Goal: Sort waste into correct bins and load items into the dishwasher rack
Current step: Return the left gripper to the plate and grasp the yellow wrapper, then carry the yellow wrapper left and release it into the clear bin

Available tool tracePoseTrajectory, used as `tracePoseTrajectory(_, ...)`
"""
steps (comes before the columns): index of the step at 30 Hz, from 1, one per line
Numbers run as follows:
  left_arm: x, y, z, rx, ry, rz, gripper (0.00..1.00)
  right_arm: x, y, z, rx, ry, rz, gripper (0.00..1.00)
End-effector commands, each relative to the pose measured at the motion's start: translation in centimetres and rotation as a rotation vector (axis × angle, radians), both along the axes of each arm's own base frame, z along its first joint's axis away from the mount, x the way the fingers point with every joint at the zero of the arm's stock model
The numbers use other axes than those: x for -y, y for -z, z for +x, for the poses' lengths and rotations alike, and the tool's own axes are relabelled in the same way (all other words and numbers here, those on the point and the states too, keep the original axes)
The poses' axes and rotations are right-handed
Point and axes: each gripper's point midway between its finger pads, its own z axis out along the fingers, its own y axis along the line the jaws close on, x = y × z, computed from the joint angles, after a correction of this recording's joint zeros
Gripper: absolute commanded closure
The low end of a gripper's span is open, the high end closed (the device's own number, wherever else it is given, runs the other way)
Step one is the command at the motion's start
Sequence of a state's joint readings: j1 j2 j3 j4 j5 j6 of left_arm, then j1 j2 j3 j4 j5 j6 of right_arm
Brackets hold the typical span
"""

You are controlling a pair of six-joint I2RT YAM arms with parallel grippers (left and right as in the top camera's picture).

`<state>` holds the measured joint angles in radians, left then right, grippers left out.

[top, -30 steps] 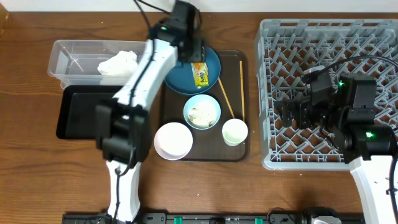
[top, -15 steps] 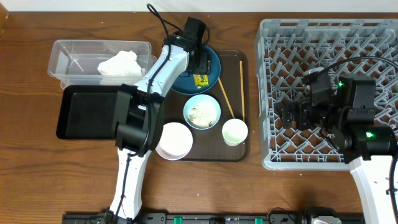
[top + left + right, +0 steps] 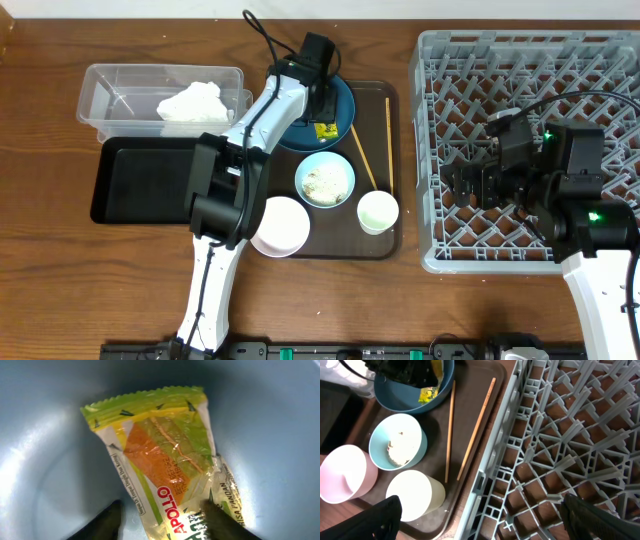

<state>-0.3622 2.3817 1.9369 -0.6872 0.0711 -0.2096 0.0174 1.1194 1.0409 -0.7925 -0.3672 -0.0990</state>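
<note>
While crumpled tissue (image 3: 188, 102) sits in the clear tub (image 3: 100, 80) at far left, the left gripper (image 3: 162, 520) hangs low over the glossy blue plate (image 3: 45, 435). Its dark fingers (image 3: 107, 522) flank the lower end of the crinkly yellow-green and orange wrapper (image 3: 160, 450); I cannot tell whether they pinch it. Thin chopsticks (image 3: 362, 158) lie beside the plate. Farther right, the right gripper (image 3: 490, 517) hangs spread wide, holding nothing, over the edge of the grey lattice rack (image 3: 450, 60).

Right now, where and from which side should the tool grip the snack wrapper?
Probably from straight above, pinching the snack wrapper across its narrow width at the crinkled end: it lies flat on the dark blue plate, so only raised creases offer a hold.
</note>
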Motion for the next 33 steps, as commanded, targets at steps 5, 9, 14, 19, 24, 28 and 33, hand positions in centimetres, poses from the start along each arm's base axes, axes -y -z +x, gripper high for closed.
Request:
tracePoseTrajectory(5, -0.1, 1.1, -0.1, -0.015, 0.013, 0.015, 0.94, -0.3, -0.4, 0.1, 0.005, -0.015, -0.001, 0.01)
tracePoseTrajectory(9, -0.7, -1.3, 0.3, 0.012, -0.001, 0.001, 0.94, -0.3, -0.3, 0.1, 0.003, -0.015, -0.001, 0.01)
tracePoseTrajectory(14, -3.2, -8.4, 1.0, 0.110, -0.062, -0.036, 0.94, -0.3, -0.3, 0.1, 0.004, -0.016, -0.001, 0.01)
tracePoseTrajectory(19, -8.3, -15.8, 1.2, 0.216, -0.214, -0.084, 0.94, -0.3, -0.3, 0.1, 0.004, -0.016, -0.001, 0.01)
tracePoseTrajectory(24, -16.1, -19.3, 0.8, 0.260, -0.422, -0.079, 0.94, -0.3, -0.4, 0.2, 0.011, -0.015, -0.001, 0.01)
tracePoseTrajectory(28, -22.2, -17.7, 0.2, 0.218, -0.601, -0.023, 0.94, -0.3, -0.5, 0.3, 0.015, -0.015, -0.001, 0.01)
tracePoseTrajectory(33, -26.2, -14.2, -0.7, 0.128, -0.687, 0.005, 0.89, -0.3, -0.6, 0.3, 0.019, -0.015, -0.001, 0.01)
